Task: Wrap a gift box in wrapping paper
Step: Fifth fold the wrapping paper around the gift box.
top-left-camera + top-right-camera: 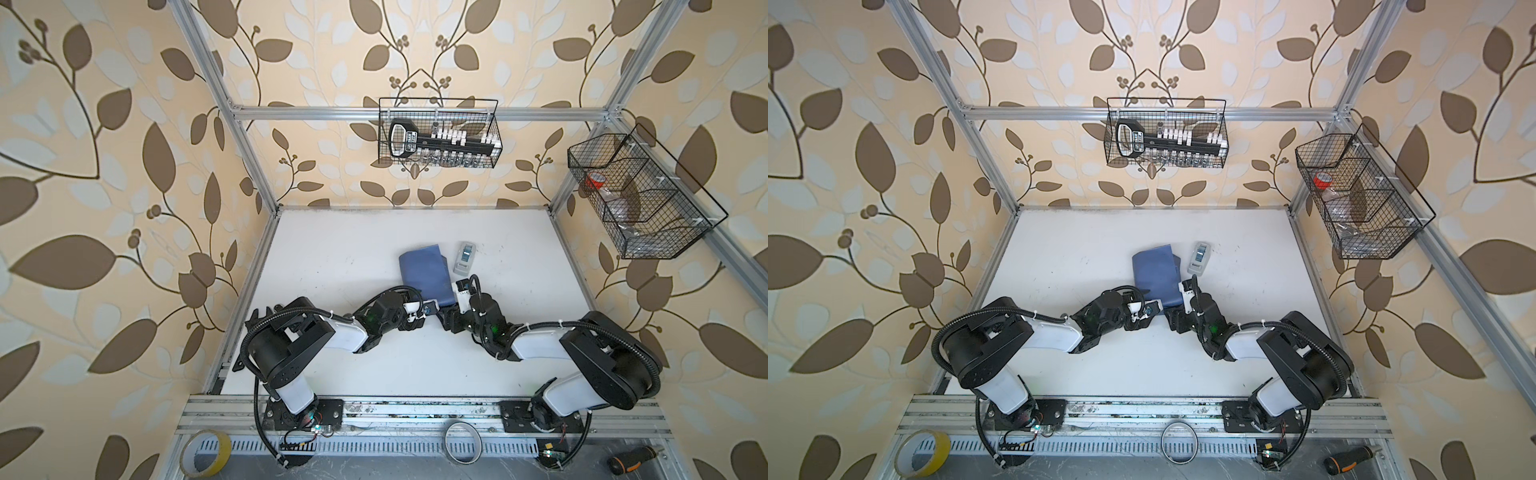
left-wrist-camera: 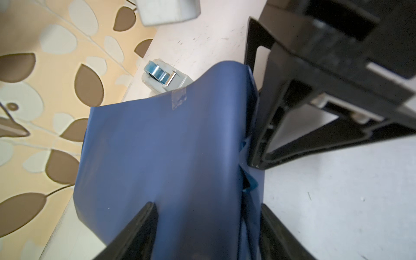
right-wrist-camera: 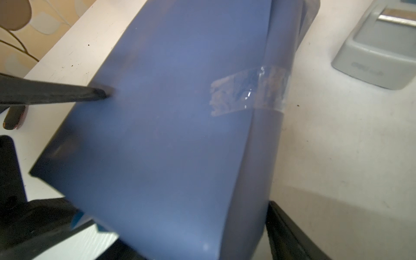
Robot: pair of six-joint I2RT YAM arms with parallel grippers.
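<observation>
The wrapping paper (image 1: 424, 270) (image 1: 1156, 270), slate blue side out, is wound into a parcel in the middle of the table. The gift box is hidden inside it. A strip of clear tape (image 3: 247, 90) (image 2: 179, 100) holds the seam. My left gripper (image 1: 431, 307) (image 2: 209, 225) is at the parcel's near end, with the paper (image 2: 168, 157) filling the gap and both fingers against it. My right gripper (image 1: 455, 291) (image 3: 180, 236) straddles the parcel (image 3: 168, 146) from the right. One of its fingers (image 3: 283, 229) is against the paper, the other sits under the paper's edge.
A grey-white tape dispenser (image 1: 465, 257) (image 1: 1199, 257) (image 2: 162, 78) (image 3: 378, 51) stands just right of the parcel. Two wire baskets (image 1: 440, 133) (image 1: 640, 199) hang on the frame. A yellow tape roll (image 1: 205, 453), a clear ring (image 1: 462, 446) and a screwdriver (image 1: 633, 459) lie along the front.
</observation>
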